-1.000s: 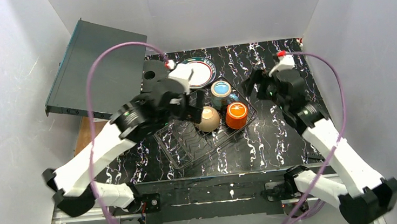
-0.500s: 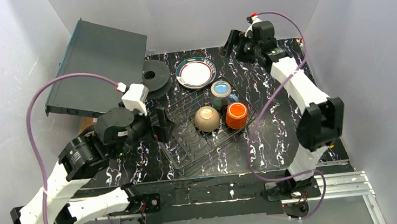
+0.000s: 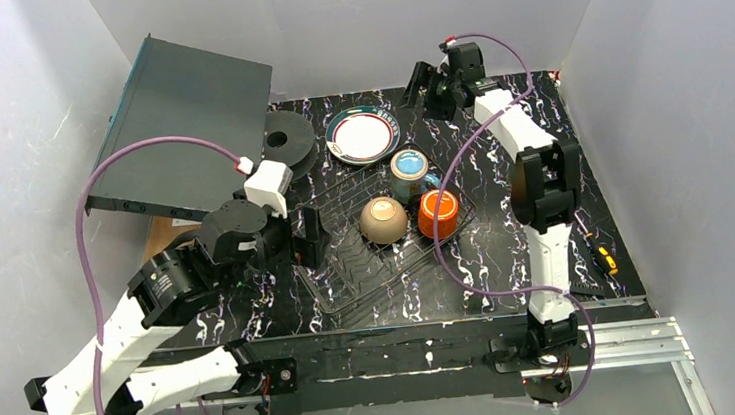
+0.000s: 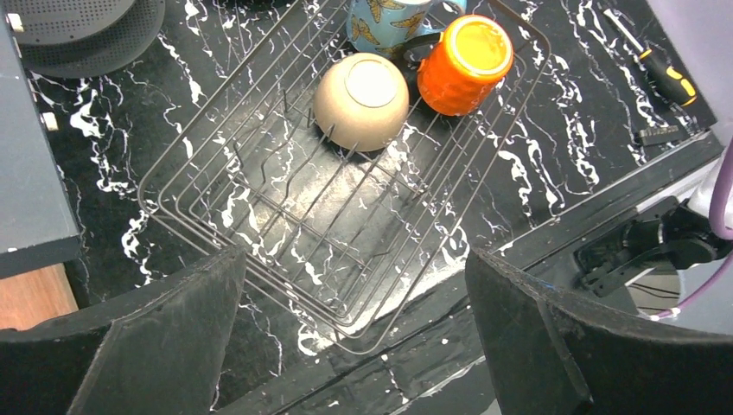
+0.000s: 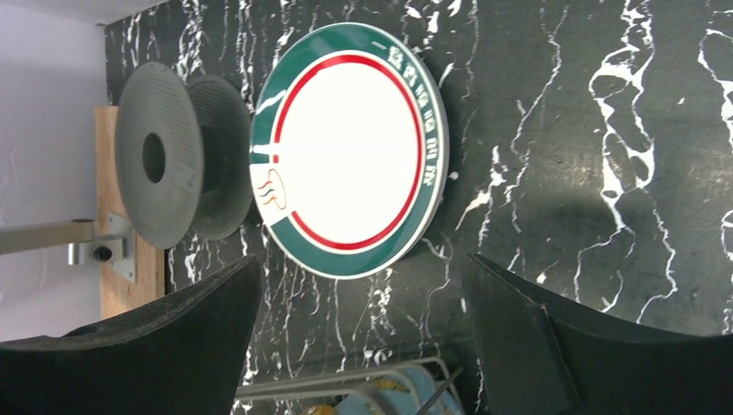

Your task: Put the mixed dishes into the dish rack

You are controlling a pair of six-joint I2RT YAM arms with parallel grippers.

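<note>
Both your hands gape empty: plate (image 5: 350,151) lies ahead of right hand (image 5: 363,320), rack (image 4: 259,216) below left hand (image 4: 354,328)

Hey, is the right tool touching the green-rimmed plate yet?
Apart. In the top view the right tool hovers past the far-right edge of the green-rimmed plate, with bare table between them.

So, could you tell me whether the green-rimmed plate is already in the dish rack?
No, the plate lies flat on the table outside the dish rack.
</note>
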